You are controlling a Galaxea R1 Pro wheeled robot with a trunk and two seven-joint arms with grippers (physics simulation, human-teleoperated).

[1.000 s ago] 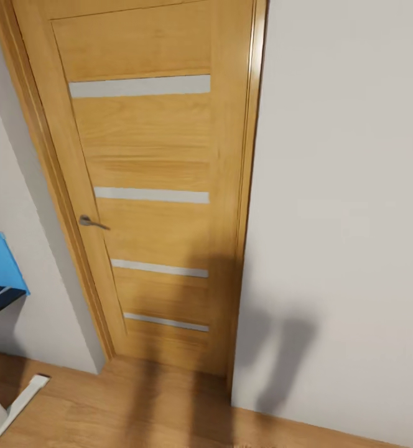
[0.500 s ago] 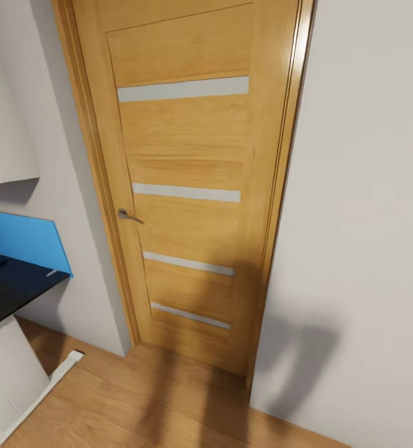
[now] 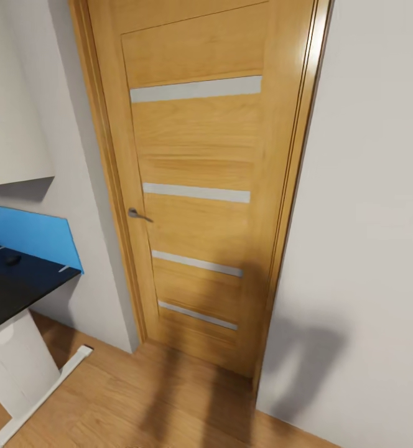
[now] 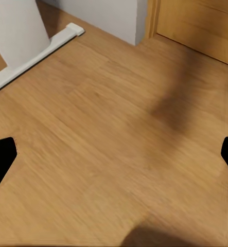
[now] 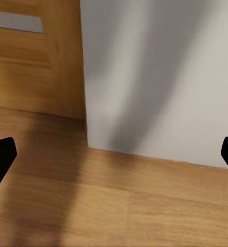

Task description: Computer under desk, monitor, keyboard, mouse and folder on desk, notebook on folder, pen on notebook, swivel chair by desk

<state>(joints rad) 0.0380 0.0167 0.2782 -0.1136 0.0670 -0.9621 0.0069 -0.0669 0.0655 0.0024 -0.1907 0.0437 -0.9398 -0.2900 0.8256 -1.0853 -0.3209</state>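
I am facing the wooden door (image 3: 197, 186); the desk (image 3: 13, 289) is showing left of it, a small dark thing, likely the mouse (image 3: 12, 260), resting on top. Both grippers (image 4: 114, 154) (image 5: 114, 154) are hanging spread wide, empty. The mouse is probably light and slick, best pinched across its sides.

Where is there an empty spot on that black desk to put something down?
The desk corner nearest the door looks bare, bordered by the blue panel behind it. One small dark thing, maybe the mouse, sits further left by the panel. The rest of the desk is out of view.
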